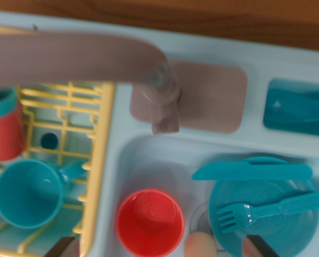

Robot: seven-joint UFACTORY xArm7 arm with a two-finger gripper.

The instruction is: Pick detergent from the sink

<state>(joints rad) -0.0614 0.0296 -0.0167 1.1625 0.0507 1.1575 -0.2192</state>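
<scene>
Currently my gripper [159,249] hangs spread and empty over the sink [149,155], bottom centre. Detergent not identifiable; nothing picked yet.

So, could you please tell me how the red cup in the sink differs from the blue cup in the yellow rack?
The red cup is red and shows no handle, while the blue cup is teal with a handle pointing to the wrist view's right. The red cup stands in the sink basin beside the blue plate; the blue cup sits in the yellow rack. Both are empty, mouths facing the camera.
</scene>
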